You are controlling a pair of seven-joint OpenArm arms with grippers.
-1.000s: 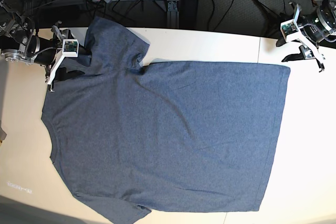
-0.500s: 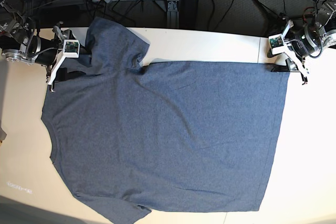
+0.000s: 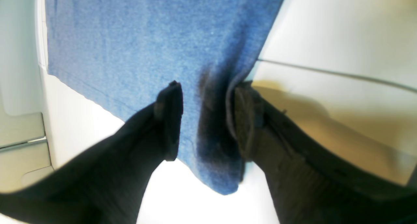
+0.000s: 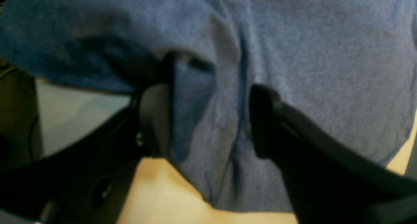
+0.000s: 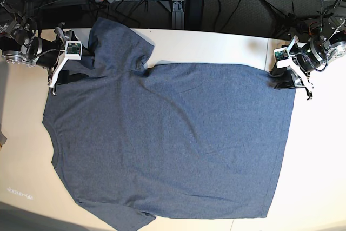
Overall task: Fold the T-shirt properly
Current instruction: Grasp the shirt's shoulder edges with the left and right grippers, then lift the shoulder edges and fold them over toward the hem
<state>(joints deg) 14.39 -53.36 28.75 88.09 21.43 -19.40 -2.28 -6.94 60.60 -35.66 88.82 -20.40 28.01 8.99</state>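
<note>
At the right edge, the left gripper (image 5: pixel 285 81) stands with fingers (image 3: pixel 169 119) spread around the T-shirt (image 5: pixel 173 139) corner. At upper left, the right gripper (image 5: pixel 75 74) has fingers (image 4: pixel 264 119) parted around bunched cloth.

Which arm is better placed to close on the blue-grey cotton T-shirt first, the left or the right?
Roughly equal. The left gripper straddles a hem corner of the blue-grey cotton T-shirt, jaws open. The right gripper straddles bunched cloth by the sleeve, also open.
</note>
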